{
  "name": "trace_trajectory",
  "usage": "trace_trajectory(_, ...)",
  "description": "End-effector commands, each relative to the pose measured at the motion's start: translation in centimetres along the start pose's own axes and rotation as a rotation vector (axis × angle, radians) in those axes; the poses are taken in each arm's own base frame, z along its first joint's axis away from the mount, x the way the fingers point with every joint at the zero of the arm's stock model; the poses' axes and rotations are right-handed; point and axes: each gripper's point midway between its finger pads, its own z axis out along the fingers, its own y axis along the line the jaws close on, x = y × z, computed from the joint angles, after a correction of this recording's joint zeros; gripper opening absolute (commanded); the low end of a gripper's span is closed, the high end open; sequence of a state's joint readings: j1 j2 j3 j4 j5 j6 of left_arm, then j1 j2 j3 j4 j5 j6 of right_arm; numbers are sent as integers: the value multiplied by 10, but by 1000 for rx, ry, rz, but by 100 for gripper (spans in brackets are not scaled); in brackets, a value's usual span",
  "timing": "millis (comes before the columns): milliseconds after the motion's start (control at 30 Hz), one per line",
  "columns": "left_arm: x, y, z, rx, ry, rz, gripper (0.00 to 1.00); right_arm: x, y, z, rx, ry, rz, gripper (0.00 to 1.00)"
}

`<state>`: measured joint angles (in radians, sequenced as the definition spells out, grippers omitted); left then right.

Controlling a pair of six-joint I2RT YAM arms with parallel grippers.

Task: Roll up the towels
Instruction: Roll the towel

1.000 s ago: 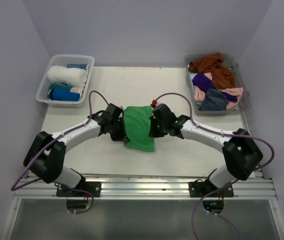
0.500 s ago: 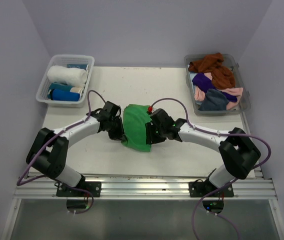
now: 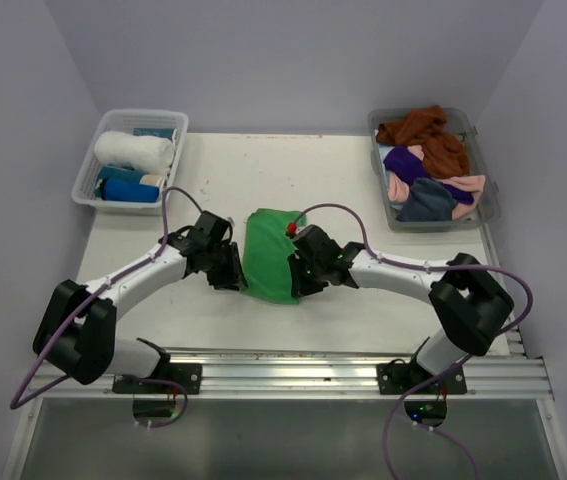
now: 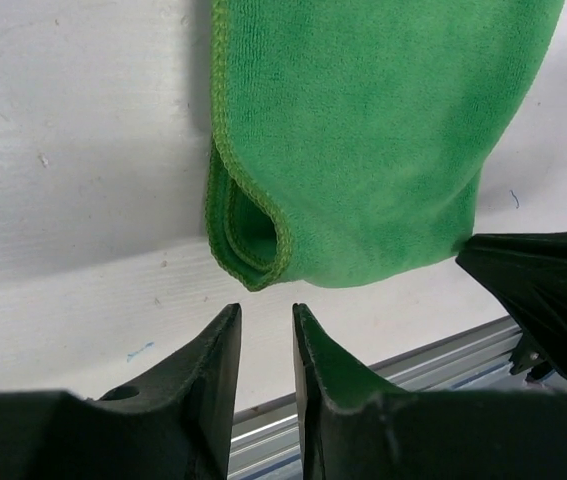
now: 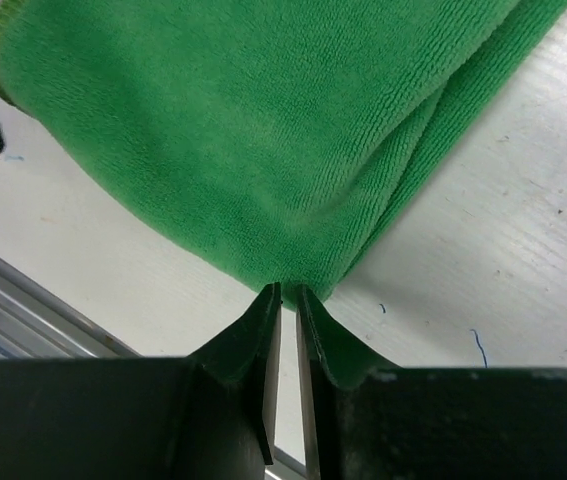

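Green towel point(image 3: 269, 255), folded into a thick pad, lies flat on the white worktop point(image 3: 263, 170) near its middle, between the two arms. In the left wrist view point(image 4: 363, 150) its near corner shows a rolled loop of stitched hem, with several layers stacked at the edge.

The left pincer point(image 3: 225, 268) sits low at the towel's left side. Its black fingers point(image 4: 213, 360) stand a little apart with bare worktop showing in the gap, and their tips point(image 4: 263, 312) stop just short of the looped hem without touching it.

The right pincer point(image 3: 301, 272) is at the towel's right side. Up close point(image 5: 285, 288), only a thin slit separates its fingers, and the tips meet the folded edge of the cloth point(image 5: 243, 130). Whether they pinch that edge cannot be told.

At the far left corner a white slotted basket point(image 3: 88, 165) holds a rolled white towel point(image 3: 135, 150) and a rolled blue towel point(image 3: 128, 190). At the far right a clear tub point(image 3: 491, 205) holds loose towels heaped together: rust-brown towel point(image 3: 428, 130) at the back, purple towel point(image 3: 408, 162), pink towel point(image 3: 398, 188) and slate grey towel point(image 3: 425, 205) nearer the front.
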<state>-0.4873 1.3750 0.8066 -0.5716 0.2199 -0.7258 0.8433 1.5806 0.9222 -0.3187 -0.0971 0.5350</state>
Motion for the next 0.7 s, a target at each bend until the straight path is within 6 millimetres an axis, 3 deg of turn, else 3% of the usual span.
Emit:
trace_trajectory(0,-10,-18,-8,78,-66,5,30,-2,-1,11,21,2,2,15)
trace_trajectory(67,-19,-33,-13,143,-102,21,30,5,-7,17,41,27,12,13)
trace_trajectory(167,-20,-38,-8,157,-95,25,30,9,-12,16,67,39,23,10)
trace_trajectory(333,-13,-33,-1,134,-65,39,27,-1,-11,3,82,2,19,9)
trace_trajectory(533,-31,-68,-21,296,-176,59,27,-27,2,-13,60,-72,9,11)
trace_trajectory(667,-26,-58,-2,242,-122,45,26,-29,3,-6,63,-56,6,11)
